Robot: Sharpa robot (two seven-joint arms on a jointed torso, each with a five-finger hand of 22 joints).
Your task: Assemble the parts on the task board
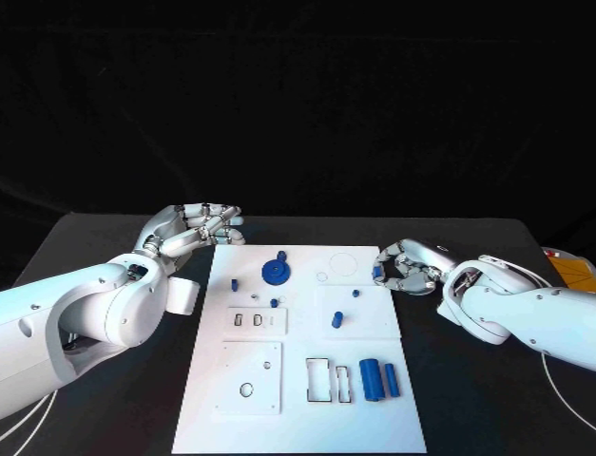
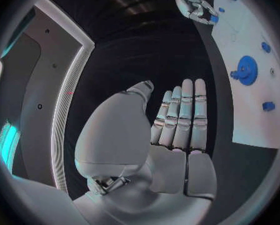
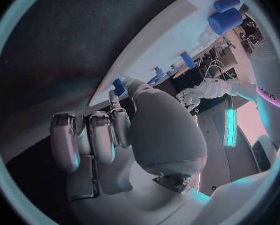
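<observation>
the right hand (image 1: 410, 268) pinches a small blue part (image 1: 378, 273) at the task board's (image 1: 298, 418) right edge, likely to seat it; the left hand (image 1: 195, 228) waits beyond the board's far-left corner, fingers straight, holding nothing.

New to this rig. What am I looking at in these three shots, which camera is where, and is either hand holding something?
It is a two-armed robot at a black table. The square picture looks down from its head; the two round ones come from fisheye cameras behind each wrist. In the middle lies the white task board with small blue parts: a gear, several pegs and a few cylinders. The left hand hovers at the board's far left corner, holding nothing. The right hand pinches a small blue part at the board's right edge.
</observation>
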